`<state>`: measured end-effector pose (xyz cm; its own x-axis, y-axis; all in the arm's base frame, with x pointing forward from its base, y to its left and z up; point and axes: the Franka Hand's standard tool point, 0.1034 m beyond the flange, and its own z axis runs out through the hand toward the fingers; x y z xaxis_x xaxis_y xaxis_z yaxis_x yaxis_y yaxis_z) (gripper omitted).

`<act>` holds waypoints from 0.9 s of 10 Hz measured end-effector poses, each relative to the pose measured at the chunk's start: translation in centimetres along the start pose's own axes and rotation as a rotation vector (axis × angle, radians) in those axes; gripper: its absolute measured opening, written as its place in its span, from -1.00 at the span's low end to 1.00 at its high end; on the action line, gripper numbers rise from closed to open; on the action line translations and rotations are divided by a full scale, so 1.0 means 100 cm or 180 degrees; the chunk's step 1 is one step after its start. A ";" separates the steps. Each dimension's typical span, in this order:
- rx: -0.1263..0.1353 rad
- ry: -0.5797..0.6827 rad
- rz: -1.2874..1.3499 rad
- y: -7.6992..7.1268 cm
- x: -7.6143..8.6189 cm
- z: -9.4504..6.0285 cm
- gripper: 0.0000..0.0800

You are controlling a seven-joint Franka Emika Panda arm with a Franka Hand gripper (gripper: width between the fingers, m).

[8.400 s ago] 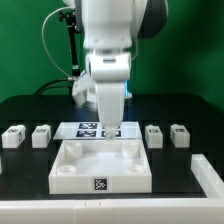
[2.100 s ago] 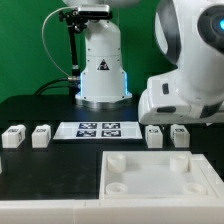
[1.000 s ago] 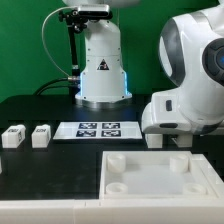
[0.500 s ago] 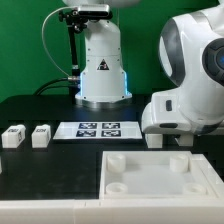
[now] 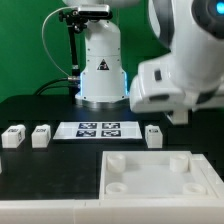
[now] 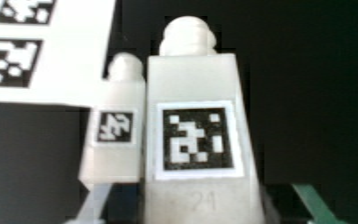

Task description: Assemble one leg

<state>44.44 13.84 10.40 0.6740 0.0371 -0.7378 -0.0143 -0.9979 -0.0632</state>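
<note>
In the wrist view a white leg (image 6: 194, 120) with a black-and-white tag stands between my fingers (image 6: 101, 203), and my gripper (image 6: 197, 202) is shut on its lower end. A second leg (image 6: 117, 125) stands beside it on the black table below. In the exterior view my gripper (image 5: 178, 116) hangs blurred above the table at the right, and the held leg is not clear there. One leg (image 5: 153, 135) stands below it, and two more legs (image 5: 13, 137) (image 5: 41, 135) stand at the left.
The large white plate (image 5: 160, 185) with round corner sockets lies at the front right. The marker board (image 5: 98, 129) lies at the middle, also in the wrist view (image 6: 25, 45). The robot base (image 5: 102, 65) stands behind.
My arm has risen from the table at the exterior view's right. The rightmost leg no longer stands on the table; only one leg remains at the right.
</note>
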 end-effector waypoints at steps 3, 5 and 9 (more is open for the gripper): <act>0.0032 0.0321 -0.0003 -0.002 0.013 -0.004 -0.27; 0.0086 0.1074 -0.0172 0.008 0.038 -0.026 -0.27; 0.0006 0.2330 -0.0440 0.014 0.057 -0.124 -0.27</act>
<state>57.45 11.96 14.41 0.9894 0.1168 -0.0868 0.1055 -0.9866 -0.1247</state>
